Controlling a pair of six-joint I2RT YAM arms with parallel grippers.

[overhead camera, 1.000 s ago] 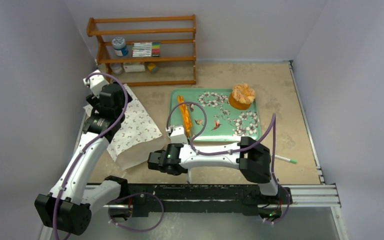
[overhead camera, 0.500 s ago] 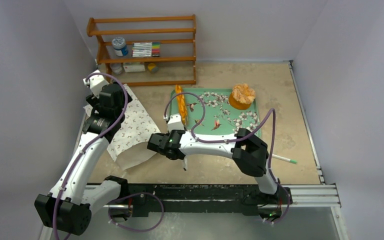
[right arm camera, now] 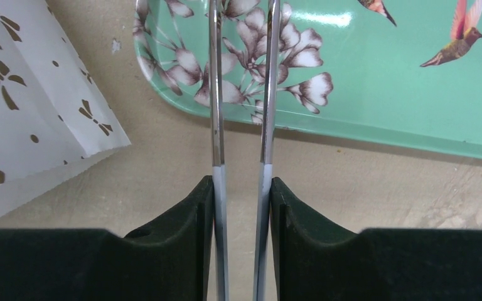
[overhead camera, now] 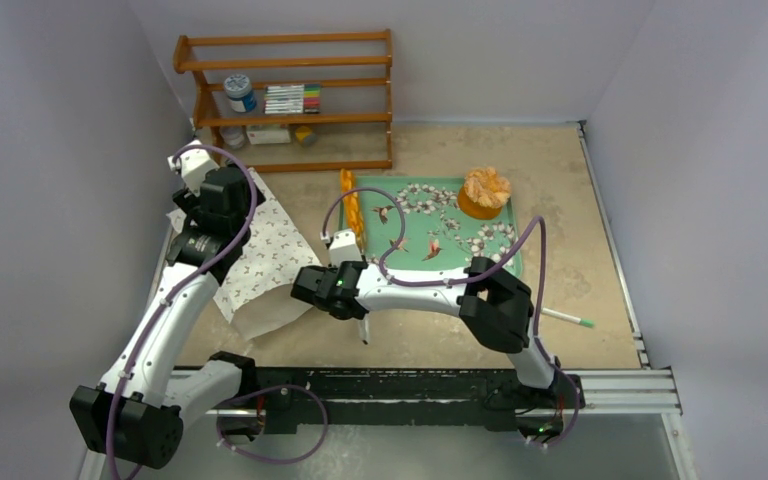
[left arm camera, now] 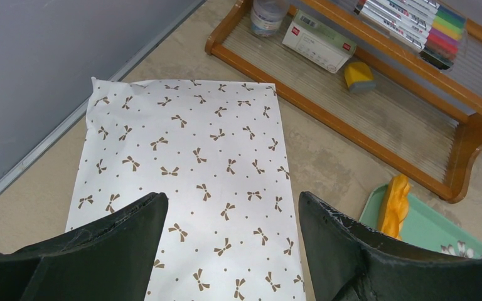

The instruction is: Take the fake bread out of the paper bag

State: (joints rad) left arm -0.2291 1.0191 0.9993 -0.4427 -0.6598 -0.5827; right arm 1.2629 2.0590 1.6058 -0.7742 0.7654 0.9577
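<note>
The paper bag point(overhead camera: 270, 250), white with small brown bows, lies flat at the left with its open mouth towards me. My left gripper point(left arm camera: 232, 207) hangs open above the paper bag point(left arm camera: 188, 157), holding nothing. My right gripper point(right arm camera: 241, 182) is shut on metal tongs point(right arm camera: 214, 94), whose two blades stand apart over the near left corner of the green tray point(right arm camera: 383, 75). Their tips run out of that view. A thin orange baguette point(overhead camera: 350, 205) lies across the tray's far left corner, also showing as the baguette point(left arm camera: 394, 207). A ruffled round pastry point(overhead camera: 485, 190) stands at the tray's back right.
A wooden shelf point(overhead camera: 290, 100) at the back holds a jar, markers and small boxes. A white pen point(overhead camera: 570, 319) lies on the table right of the tray point(overhead camera: 460, 262). Grey walls close in on both sides.
My right arm has shifted left and away from me with the tongs. The baguette has slid towards the tray's far left corner. The left arm has not moved.
</note>
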